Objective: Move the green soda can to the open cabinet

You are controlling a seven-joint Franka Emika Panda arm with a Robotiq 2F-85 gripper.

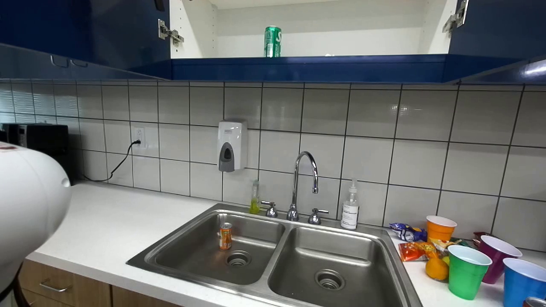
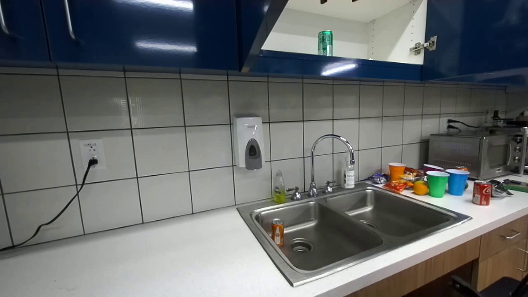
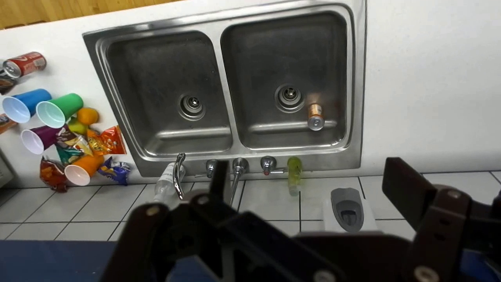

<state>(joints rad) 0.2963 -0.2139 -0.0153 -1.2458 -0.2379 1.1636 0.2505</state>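
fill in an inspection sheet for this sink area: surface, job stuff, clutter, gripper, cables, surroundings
Surface: white counter with a double sink; orange can upright in one basin
Job's things: green can upright inside the open cabinet
Clutter: cups, snack bags, fruit and a red can beside the sink
Gripper: open, holding nothing
Cables: black cord plugged into a wall outlet
Surroundings: soap dispenser on tiled wall; toaster oven on the counter
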